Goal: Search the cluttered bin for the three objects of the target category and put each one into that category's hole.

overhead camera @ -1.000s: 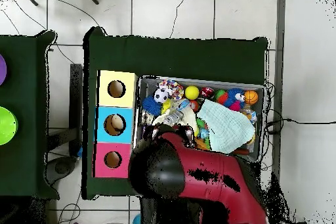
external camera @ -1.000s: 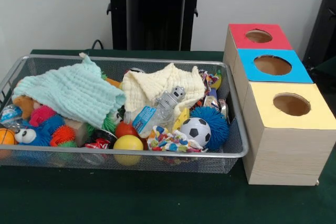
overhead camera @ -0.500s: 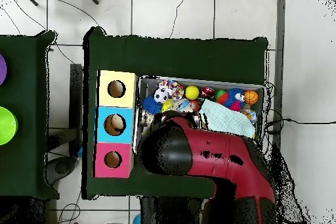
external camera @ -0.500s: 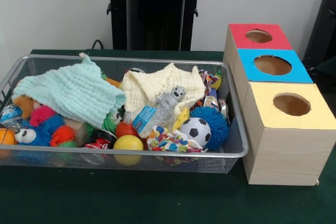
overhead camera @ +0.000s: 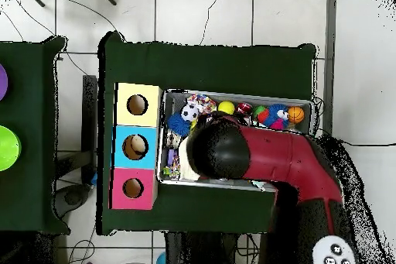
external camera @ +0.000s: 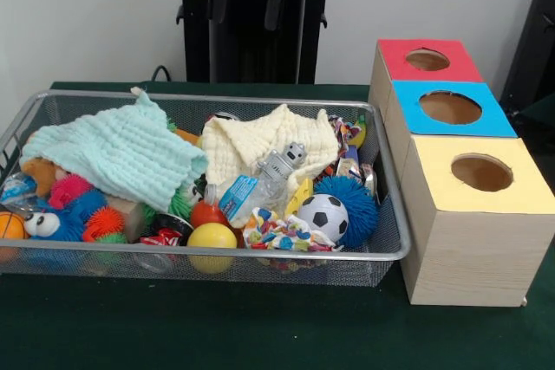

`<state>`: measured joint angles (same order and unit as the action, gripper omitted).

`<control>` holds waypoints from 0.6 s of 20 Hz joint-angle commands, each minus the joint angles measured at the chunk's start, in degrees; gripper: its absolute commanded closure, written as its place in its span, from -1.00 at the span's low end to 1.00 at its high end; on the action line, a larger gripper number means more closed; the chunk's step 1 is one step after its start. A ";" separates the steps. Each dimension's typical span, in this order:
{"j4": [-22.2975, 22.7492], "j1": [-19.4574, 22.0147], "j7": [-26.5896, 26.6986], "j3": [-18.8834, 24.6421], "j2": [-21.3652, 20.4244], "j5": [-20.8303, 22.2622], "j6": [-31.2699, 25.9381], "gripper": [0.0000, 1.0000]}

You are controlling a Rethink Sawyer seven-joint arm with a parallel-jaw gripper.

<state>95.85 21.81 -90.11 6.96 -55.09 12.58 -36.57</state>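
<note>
- Bin of silver wire mesh sits on the dark green counter, just beside a row of three wooden boxes, placed so a short carry takes anything picked out to a hole.
- Toys lie heaped inside it: a soccer ball, a yellow ball, a spiky blue ball and a small grey robot figure crowd the middle.
- Two cloths, a mint one and a cream one, drape over much of the pile and hide what lies beneath, which is likely why a search is called for.
- Box tops are red, blue and yellow, each with a round hole facing up to take a drop from above.
- At the top of the front view, the hand hangs well above the pile, over the bin's middle.
- Its two dark fingers stand spread apart, with nothing between them and nothing touched.
- Seen from overhead, the red and black arm reaches across the bin and covers most of its contents.
- Judging by the untouched heap, no target object has yet been lifted.
</note>
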 commanded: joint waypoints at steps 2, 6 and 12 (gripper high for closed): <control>-10.89 4.49 11.52 6.62 11.69 7.54 -4.40 -1.00; -13.07 7.07 16.42 10.14 13.69 9.39 -4.05 -1.00; -16.90 9.26 16.17 14.14 16.86 8.88 -7.76 -1.00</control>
<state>84.95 28.95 -90.08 12.42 -44.20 18.81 -36.59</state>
